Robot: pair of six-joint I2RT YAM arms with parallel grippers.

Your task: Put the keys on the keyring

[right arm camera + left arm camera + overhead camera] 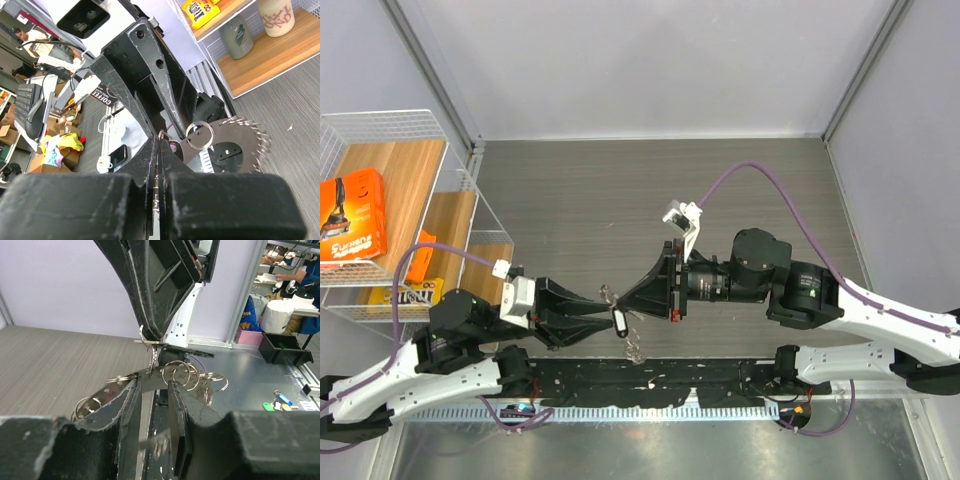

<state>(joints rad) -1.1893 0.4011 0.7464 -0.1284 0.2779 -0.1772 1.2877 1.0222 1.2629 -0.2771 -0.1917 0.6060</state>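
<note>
My two grippers meet tip to tip above the table's near edge. The left gripper [607, 322] [152, 386] is closing on the edge of the keys, a flat silvery spiky disc [239, 146] [102, 396] hung with several thin rings [176, 373]. A small black key tag hangs at the tips. The right gripper [624, 300] [159, 142] is shut on the keyring, a thin silvery ring [144, 338] [163, 135], just above the left fingertips. More rings dangle below [633, 350].
A white wire shelf [460, 190] stands at the left with an orange box [352, 215] and a yellow candy pack [412, 292]. A black rail [650, 385] runs along the near edge. A purple cable [770, 185] arcs over the right arm.
</note>
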